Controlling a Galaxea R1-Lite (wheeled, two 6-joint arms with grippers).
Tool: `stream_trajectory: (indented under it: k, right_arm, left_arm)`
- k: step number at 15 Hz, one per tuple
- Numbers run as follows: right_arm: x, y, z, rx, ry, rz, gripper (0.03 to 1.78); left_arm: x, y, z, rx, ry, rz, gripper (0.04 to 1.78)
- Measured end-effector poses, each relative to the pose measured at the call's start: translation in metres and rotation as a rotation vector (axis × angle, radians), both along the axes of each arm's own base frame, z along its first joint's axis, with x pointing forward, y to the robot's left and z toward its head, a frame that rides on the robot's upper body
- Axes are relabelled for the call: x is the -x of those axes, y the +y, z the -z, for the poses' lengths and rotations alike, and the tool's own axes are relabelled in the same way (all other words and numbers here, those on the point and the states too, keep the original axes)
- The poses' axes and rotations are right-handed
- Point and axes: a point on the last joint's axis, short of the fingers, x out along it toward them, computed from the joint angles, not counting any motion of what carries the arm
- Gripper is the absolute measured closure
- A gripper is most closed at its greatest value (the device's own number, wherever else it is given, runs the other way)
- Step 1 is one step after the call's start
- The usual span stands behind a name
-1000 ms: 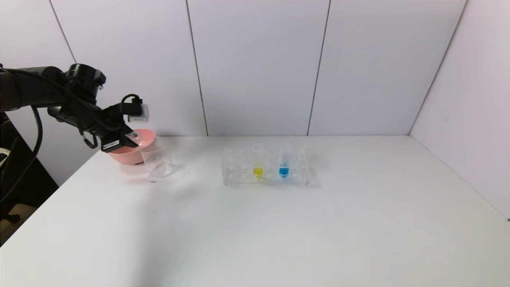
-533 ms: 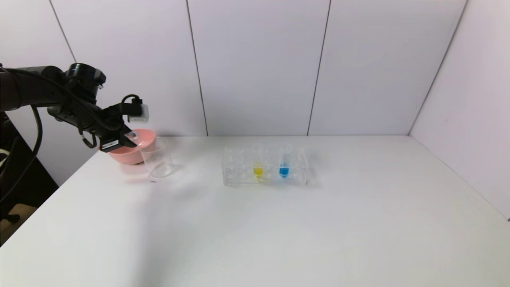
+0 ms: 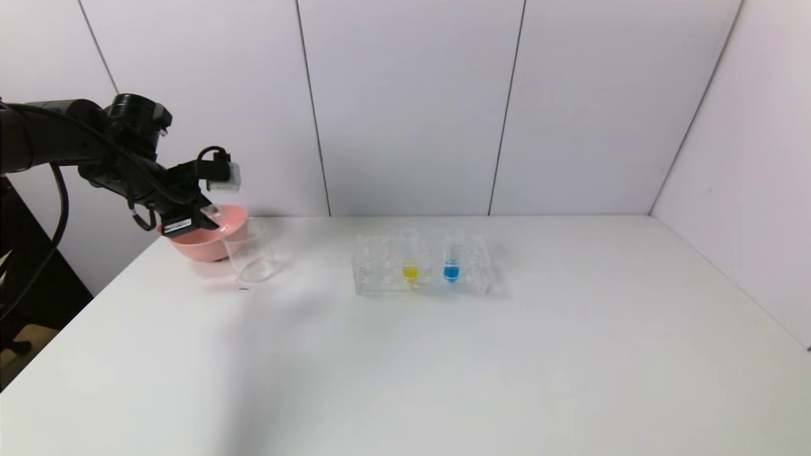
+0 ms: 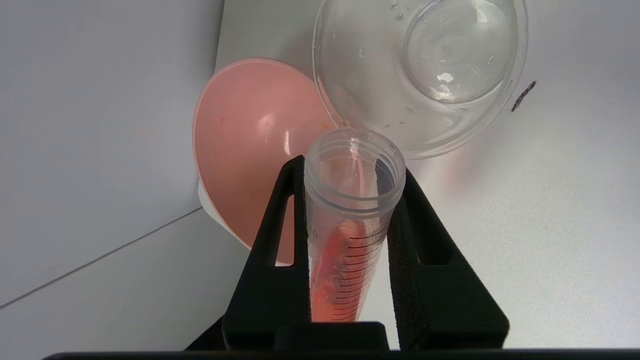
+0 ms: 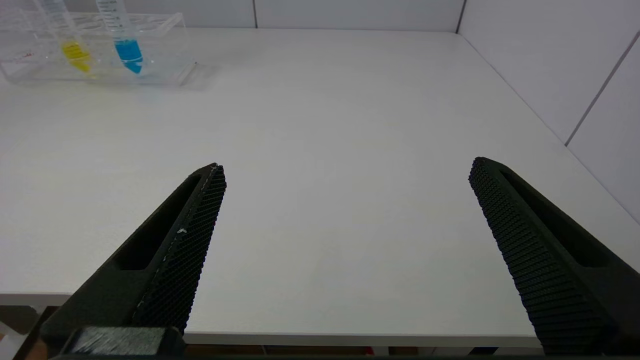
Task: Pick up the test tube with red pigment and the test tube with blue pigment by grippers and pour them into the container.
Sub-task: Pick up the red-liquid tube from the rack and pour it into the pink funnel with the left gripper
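Note:
My left gripper [image 4: 350, 172] [image 3: 204, 218] is shut on the test tube with red pigment [image 4: 345, 235]. It holds the tube tilted, open mouth toward the clear glass beaker [image 4: 420, 70] [image 3: 250, 250] and just above the pink bowl's rim. Red-orange liquid lies along the tube's lower side. The test tube with blue pigment [image 3: 451, 256] [image 5: 122, 40] stands upright in the clear rack [image 3: 380, 272]. My right gripper [image 5: 347, 170] is open and empty over the table's near edge, out of the head view.
A pink bowl [image 3: 203, 244] [image 4: 245, 150] stands touching the beaker at the table's far left, by the wall. A tube with yellow liquid [image 3: 410, 259] [image 5: 67, 40] stands in the rack left of the blue one. A small dark speck [image 4: 522, 95] lies beside the beaker.
My left arm has risen a little with the red tube. Nothing else moved.

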Motion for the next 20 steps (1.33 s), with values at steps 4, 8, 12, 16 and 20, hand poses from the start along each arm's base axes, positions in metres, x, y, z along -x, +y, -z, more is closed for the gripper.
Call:
stream_trajectory:
  k: [4, 8, 12, 16, 20]
  right_arm:
    - [0.0, 0.0, 0.0, 0.0, 0.0, 0.0, 0.04]
    - [0.0, 0.0, 0.0, 0.0, 0.0, 0.0, 0.04]
    - [0.0, 0.0, 0.0, 0.0, 0.0, 0.0, 0.04]
    - [0.0, 0.0, 0.0, 0.0, 0.0, 0.0, 0.04]
    - [0.0, 0.0, 0.0, 0.0, 0.0, 0.0, 0.04]
  left_arm:
    - [0.001, -0.003, -0.003, -0.034, -0.004, -0.017, 1.36]
    - [0.001, -0.009, -0.005, -0.066, -0.01, -0.029, 1.36]
    - [0.001, -0.011, -0.005, -0.069, -0.012, -0.027, 1.36]
    - [0.001, -0.011, -0.005, -0.087, -0.013, -0.041, 1.36]
    - [0.002, -0.013, -0.007, -0.093, -0.019, -0.039, 1.36]
